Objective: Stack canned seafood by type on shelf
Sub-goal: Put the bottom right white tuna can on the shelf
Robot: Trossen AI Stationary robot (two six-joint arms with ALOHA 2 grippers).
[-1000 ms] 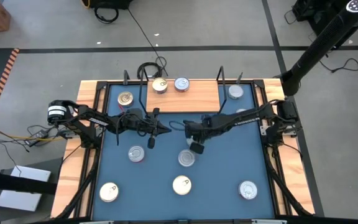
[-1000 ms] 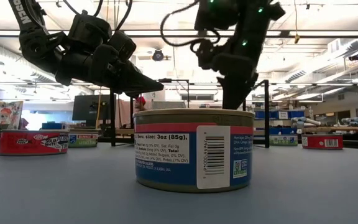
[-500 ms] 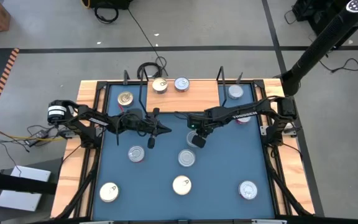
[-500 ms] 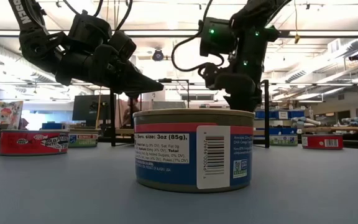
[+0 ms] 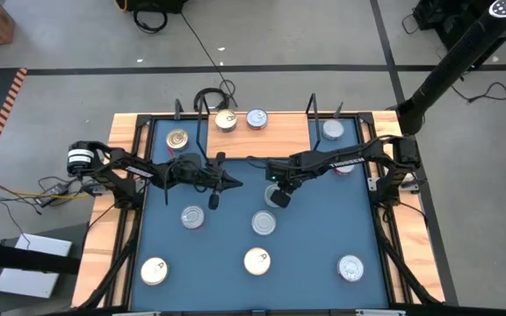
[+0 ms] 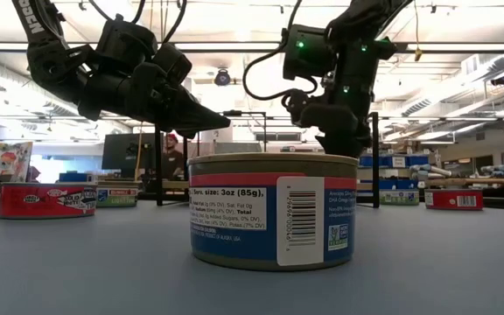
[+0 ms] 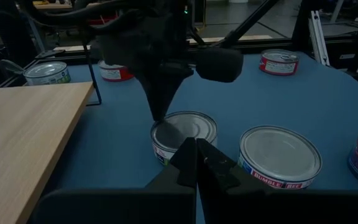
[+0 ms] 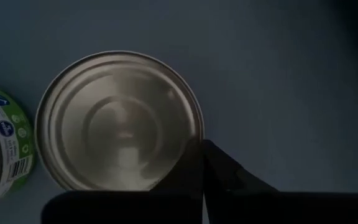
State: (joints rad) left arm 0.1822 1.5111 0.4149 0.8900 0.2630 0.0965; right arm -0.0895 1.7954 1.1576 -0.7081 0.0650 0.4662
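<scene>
The shelf (image 5: 279, 140) lies at the table's far side with two cans (image 5: 226, 121) (image 5: 256, 118) standing on it. Several more cans stand on their bases on the blue table (image 5: 314, 228). My right gripper (image 7: 159, 117) points down, shut, with its tips at the rim of a silver-topped can (image 8: 120, 121) in the middle of the table. That can is partly hidden under the arm in the high view. My left gripper (image 5: 235, 183) hangs shut and nearly level just left of it, holding nothing. My right gripper comes from above, pointing down, its shut fingertips (image 8: 213, 163) over the rim (image 8: 194, 134) of the can's top. Whether they touch the lid I cannot tell. The can stands flat on the table.
A Bumble Bee can (image 7: 280, 155) stands close beside the can under my right gripper. Other cans stand at the near side (image 5: 256, 260) (image 5: 154, 270) (image 5: 350, 268); one (image 5: 333, 130) is right of the shelf and a red-sided one (image 5: 345, 165) under my right arm. A person (image 6: 171, 150) stands far behind.
My right gripper has moved toward the table's far edge and sunk over the silver-topped can, turning a little, and its fingers have drawn shut. It has moved only a little in the last half second.
</scene>
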